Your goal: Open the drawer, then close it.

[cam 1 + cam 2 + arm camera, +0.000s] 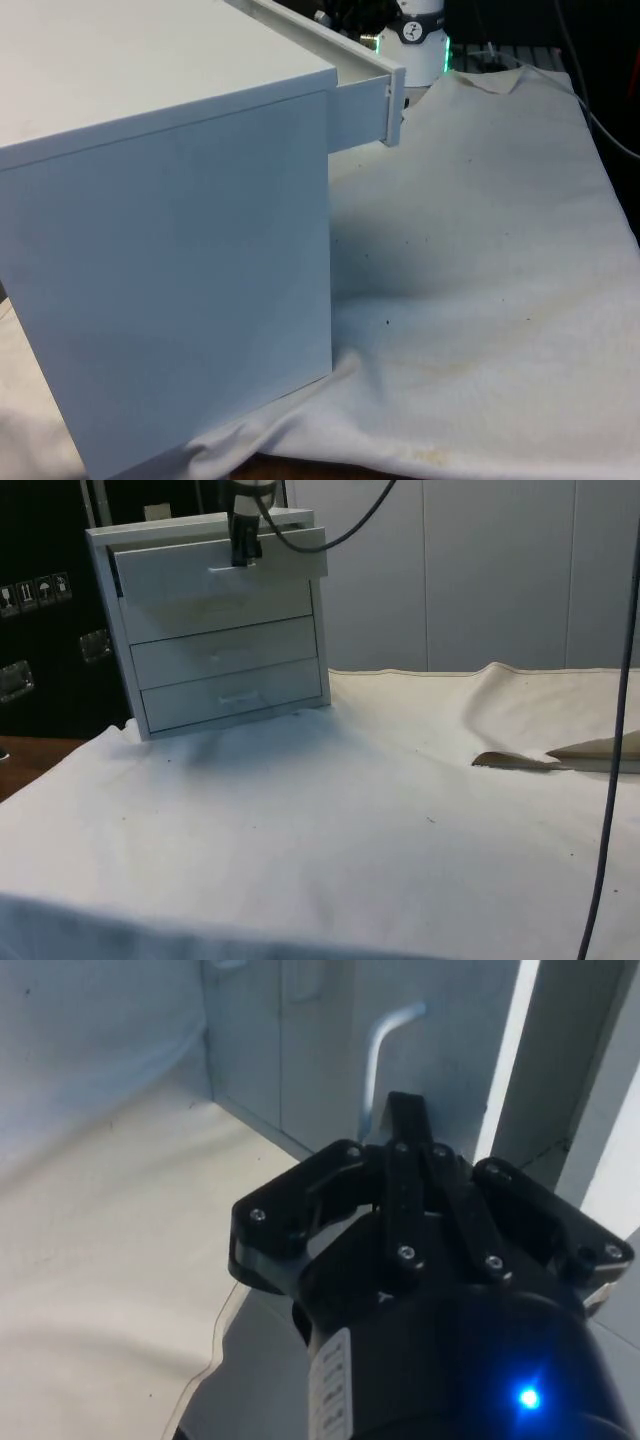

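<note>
- One white chest in the front view, turning its blank side this way, and one drawer poking out of its top on the front view's right, partly pulled out. One white cloth covers the table.
- Four drawers by my count in the side view: the top drawer stands proud of the chest, the three below it sit flush. The gripper hangs right at the top drawer's front, at its handle.
- One curved handle in the wrist view, with the fingers drawn together around it, so I call that clamped on the handle.
- My read: we are in the opening half, or at the turn to closing; I cannot tell which way it travels.
- Next, I'd say, a straight pull or push along the drawer's run, no sideways drag, or that light chest may shift on the cloth.
</note>
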`<state>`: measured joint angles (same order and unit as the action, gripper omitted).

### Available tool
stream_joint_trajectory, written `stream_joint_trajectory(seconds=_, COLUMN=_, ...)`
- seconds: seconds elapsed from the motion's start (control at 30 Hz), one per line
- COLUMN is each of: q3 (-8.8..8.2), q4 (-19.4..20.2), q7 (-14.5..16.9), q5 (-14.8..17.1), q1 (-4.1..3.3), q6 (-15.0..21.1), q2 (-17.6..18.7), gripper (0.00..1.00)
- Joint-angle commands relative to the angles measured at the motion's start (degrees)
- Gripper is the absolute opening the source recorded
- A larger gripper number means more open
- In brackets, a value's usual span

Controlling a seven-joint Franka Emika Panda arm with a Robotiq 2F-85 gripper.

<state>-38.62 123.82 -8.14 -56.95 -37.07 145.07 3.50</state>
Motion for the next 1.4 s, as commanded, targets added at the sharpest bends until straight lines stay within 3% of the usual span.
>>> stream_joint_trajectory(seconds=0.0, q3=-0.17, q4=-0.29, q7=0.34, q5=0.34, q1=0.06, q6=0.17, q2=0.17, gripper=0.00)
stream_joint_trajectory(seconds=0.03, q3=-0.46, q4=-0.57, q7=1.60, q5=1.49, q1=0.57, q6=1.15, q2=0.74, gripper=0.00)
stream_joint_trajectory(seconds=0.23, q3=-1.78, q4=-2.69, q7=3.44, q5=4.01, q1=0.80, q6=2.23, q2=2.81, gripper=0.00)
stream_joint_trajectory(seconds=0.27, q3=-1.72, q4=-2.52, q7=2.29, q5=2.92, q1=0.34, q6=1.38, q2=2.41, gripper=0.00)
stream_joint_trajectory(seconds=0.3, q3=-1.95, q4=-3.04, q7=3.67, q5=4.35, q1=0.86, q6=2.41, q2=3.21, gripper=0.00)
stream_joint_trajectory(seconds=0.5, q3=-3.21, q4=-5.21, q7=4.93, q5=6.88, q1=1.32, q6=3.90, q2=5.90, gripper=0.00)
stream_joint_trajectory(seconds=0.53, q3=-3.38, q4=-5.10, q7=3.78, q5=5.79, q1=0.74, q6=3.04, q2=5.56, gripper=0.00)
stream_joint_trajectory(seconds=0.57, q3=-3.38, q4=-5.50, q7=5.16, q5=7.28, q1=1.43, q6=4.13, q2=6.25, gripper=0.00)
stream_joint_trajectory(seconds=0.77, q3=-4.58, q4=-7.68, q7=6.65, q5=10.20, q1=1.89, q6=5.44, q2=8.94, gripper=0.00)
stream_joint_trajectory(seconds=0.8, q3=-4.76, q4=-7.96, q7=6.93, q5=10.66, q1=1.89, q6=5.61, q2=9.34, gripper=0.00)
stream_joint_trajectory(seconds=0.83, q3=-5.33, q4=-8.31, q7=6.07, q5=10.20, q1=1.26, q6=4.98, q2=9.57, gripper=0.00)
stream_joint_trajectory(seconds=0.87, q3=-5.04, q4=-8.54, q7=7.39, q5=11.57, q1=2.01, q6=5.90, q2=10.08, gripper=0.00)
stream_joint_trajectory(seconds=1.07, q3=-5.84, q4=-10.31, q7=8.77, q5=14.21, q1=2.52, q6=6.70, q2=12.20, gripper=0.00)
stream_joint_trajectory(seconds=1.1, q3=-6.36, q4=-10.37, q7=7.73, q5=13.41, q1=1.78, q6=5.96, q2=12.20, gripper=0.00)
stream_joint_trajectory(seconds=1.13, q3=-5.96, q4=-10.54, q7=8.94, q5=14.61, q1=2.58, q6=6.70, q2=12.43, gripper=0.00)
stream_joint_trajectory(seconds=1.2, q3=-6.25, q4=-10.83, q7=9.45, q5=15.64, q1=2.41, q6=6.47, q2=12.43, gripper=0.00)
stream_joint_trajectory(seconds=1.37, q3=-6.53, q4=-9.91, q7=8.08, q5=14.67, q1=0.80, q6=4.98, q2=10.37, gripper=0.00)
